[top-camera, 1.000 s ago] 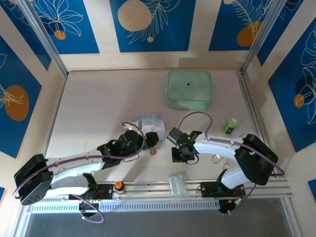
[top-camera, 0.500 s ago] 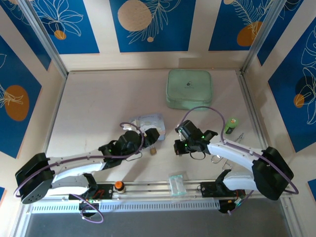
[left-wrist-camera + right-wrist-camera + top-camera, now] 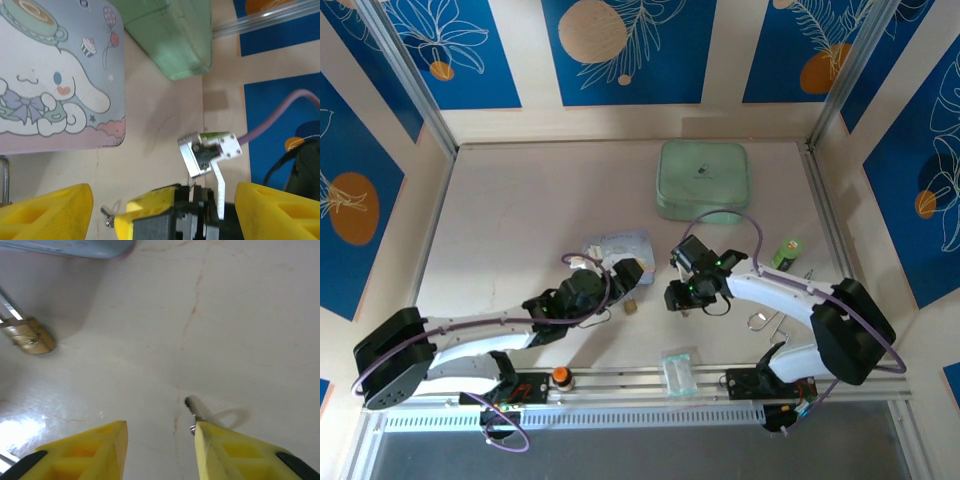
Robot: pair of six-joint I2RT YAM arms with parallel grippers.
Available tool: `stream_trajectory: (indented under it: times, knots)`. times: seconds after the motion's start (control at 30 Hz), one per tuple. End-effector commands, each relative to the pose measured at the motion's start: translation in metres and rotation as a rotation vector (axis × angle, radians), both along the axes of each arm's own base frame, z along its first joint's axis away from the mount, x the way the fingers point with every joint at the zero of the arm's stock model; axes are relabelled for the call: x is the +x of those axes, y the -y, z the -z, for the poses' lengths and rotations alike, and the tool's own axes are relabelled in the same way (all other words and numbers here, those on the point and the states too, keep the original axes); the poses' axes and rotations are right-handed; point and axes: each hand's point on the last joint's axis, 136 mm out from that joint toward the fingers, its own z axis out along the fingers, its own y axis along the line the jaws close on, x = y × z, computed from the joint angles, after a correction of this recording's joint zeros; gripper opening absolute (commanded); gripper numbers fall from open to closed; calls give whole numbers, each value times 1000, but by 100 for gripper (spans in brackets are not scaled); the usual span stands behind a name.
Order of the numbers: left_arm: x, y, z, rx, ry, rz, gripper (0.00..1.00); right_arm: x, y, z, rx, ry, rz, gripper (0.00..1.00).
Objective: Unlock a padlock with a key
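We see mint-green case (image 3: 703, 180) lying flat on table (image 3: 520, 210), far side. Pastel cartoon box (image 3: 617, 246) nearer, apart from case. Small green cylinder (image 3: 787, 252) at right. Bent wire loop (image 3: 760, 320) below it. Clear packet (image 3: 679, 371) by front rail.

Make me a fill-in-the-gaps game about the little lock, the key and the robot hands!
1. The tiny flat silvery metal key lies by the open right gripper, whose fingers are ___.
2. The left gripper is ___ too, holding nothing.
3. The tiny brass-gold padlock lies near the pastel ___ cartoon box.
4. The soft square case is pale ___.
Missing words: yellow, open, blue, green.
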Motion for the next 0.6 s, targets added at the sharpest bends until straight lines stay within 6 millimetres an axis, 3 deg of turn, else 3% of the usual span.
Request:
stream_trajectory:
  times: [0.0, 0.57]
  knots:
    - [-4, 13, -8, -6, 41, 33, 74, 5, 8, 5, -52, 9, -17, 40]
    - [-8, 24, -8, 30, 63, 40, 74, -18, 9, 32, -141, -48, -41, 34]
